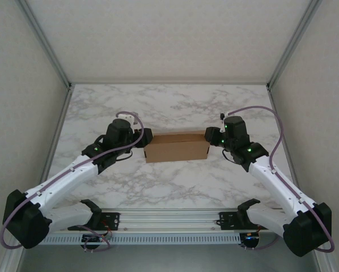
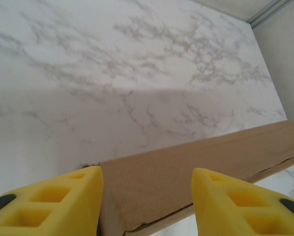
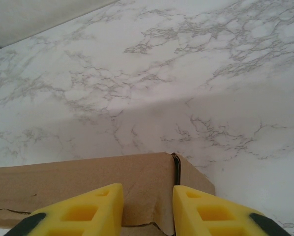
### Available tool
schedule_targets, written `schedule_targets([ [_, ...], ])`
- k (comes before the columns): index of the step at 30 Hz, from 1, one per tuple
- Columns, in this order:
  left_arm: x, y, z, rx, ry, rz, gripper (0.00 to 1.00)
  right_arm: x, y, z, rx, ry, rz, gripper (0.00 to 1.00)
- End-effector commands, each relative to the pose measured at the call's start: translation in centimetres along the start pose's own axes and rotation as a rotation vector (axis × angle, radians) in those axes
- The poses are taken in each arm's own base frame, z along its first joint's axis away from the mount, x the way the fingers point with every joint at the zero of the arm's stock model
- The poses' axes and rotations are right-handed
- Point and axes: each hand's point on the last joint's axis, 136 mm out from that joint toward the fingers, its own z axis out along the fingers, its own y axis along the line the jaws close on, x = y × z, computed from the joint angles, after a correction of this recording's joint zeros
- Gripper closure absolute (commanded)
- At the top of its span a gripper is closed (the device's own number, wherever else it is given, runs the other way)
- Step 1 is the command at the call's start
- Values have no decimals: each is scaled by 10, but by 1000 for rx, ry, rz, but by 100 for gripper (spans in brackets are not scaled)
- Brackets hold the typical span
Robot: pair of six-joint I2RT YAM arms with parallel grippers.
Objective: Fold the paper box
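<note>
Left end effector; brown paper box — folded, rectangular

You work on a desk with a white marble pattern and grey veins. Plain off-white walls enclose it on the left, right and far sides. Aluminium frame posts run along the far corners. A slotted metal rail spans the near edge. Light is soft and even.
</note>
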Motion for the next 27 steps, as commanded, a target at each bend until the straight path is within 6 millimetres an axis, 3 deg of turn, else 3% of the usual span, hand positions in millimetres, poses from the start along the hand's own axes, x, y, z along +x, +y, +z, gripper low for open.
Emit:
schedule_targets([
  [1, 5, 5, 2, 19, -8, -89, 53, 12, -11, 3, 38, 33, 9, 68],
  [11, 33, 37, 12, -35, 11, -156, 60, 19, -15, 6, 47, 51, 11, 68],
  [27, 55, 57, 12, -41, 0, -251, 65, 35, -23, 9, 59, 86, 17, 64],
])
